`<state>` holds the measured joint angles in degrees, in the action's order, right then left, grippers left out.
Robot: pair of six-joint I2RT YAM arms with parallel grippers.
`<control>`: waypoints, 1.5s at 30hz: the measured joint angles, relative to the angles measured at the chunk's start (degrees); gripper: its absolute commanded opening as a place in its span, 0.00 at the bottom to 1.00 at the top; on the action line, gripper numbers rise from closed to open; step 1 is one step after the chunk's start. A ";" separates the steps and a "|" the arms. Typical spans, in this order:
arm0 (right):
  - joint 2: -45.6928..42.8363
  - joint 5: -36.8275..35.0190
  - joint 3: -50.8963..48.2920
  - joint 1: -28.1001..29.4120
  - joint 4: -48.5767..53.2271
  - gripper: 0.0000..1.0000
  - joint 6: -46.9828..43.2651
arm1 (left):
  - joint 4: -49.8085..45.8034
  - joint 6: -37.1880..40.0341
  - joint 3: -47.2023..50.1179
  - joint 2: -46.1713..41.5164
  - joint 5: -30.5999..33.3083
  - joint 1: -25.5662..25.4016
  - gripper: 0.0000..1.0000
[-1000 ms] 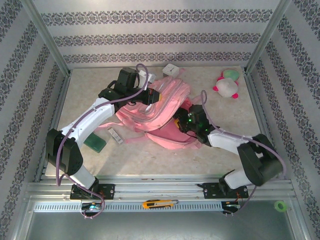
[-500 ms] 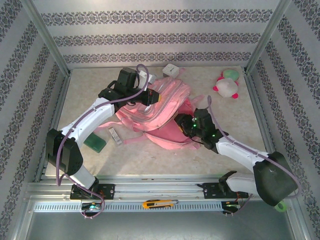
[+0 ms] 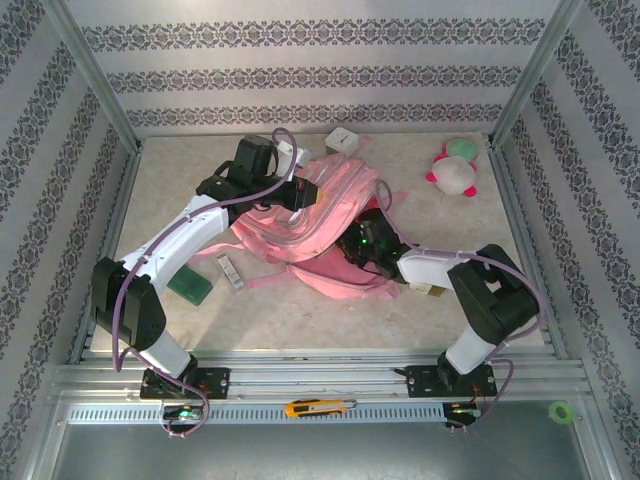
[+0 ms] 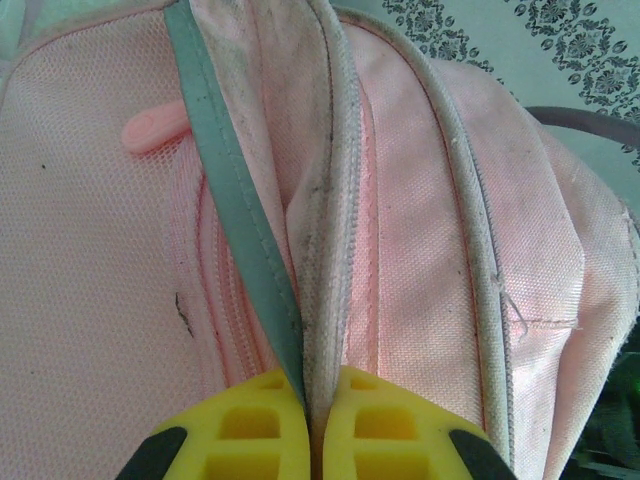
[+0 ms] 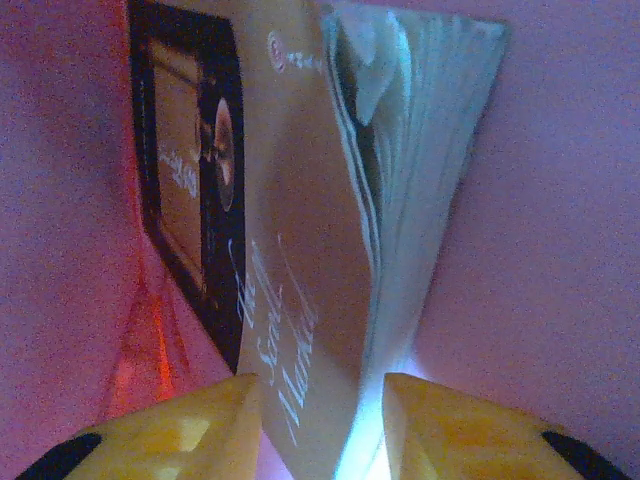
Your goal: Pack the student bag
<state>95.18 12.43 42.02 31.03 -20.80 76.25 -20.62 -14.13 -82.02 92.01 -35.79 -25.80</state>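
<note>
The student bag [image 3: 335, 205], large and pink, lies in the middle of the table. My left gripper [image 3: 306, 195] is shut on the pale trim at its opening; in the left wrist view the yellow fingers [image 4: 262, 430] pinch that trim with pink fabric [image 4: 420, 230] spreading above. My right gripper [image 3: 362, 240] reaches into the bag's mouth. Seen from the right wrist, a book [image 5: 300, 250] with a brown cover and pale page edges stands between the yellow fingertips [image 5: 215, 420], not yet closed on it, pink lining all around.
A pink-and-white plush toy [image 3: 455, 170] sits at the back right, a white box [image 3: 342, 140] behind the bag. A green flat item [image 3: 190, 287] and a small white item [image 3: 230, 270] lie left of the bag. A utility knife [image 3: 318, 407] rests on the front rail.
My right arm has folded and its gripper has pushed left, deeper into the bag, its jaws narrowing onto the book. The left arm has held still on the trim.
</note>
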 measured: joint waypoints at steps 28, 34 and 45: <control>-22.77 -3.61 -10.10 -0.17 1.49 0.57 -6.86 | -3.32 10.95 0.48 0.22 3.93 1.18 0.00; -43.82 -5.99 -10.45 -2.34 17.97 0.58 -11.85 | -3.65 15.80 2.36 0.26 4.11 1.03 0.00; -47.89 -1.86 -2.71 -6.45 35.04 0.60 -26.73 | -7.69 23.12 2.93 5.53 4.96 -1.38 0.46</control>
<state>47.29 10.57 39.31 24.58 14.24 49.52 -28.32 8.99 -79.09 97.54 -30.83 -27.18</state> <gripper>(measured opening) 0.604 0.193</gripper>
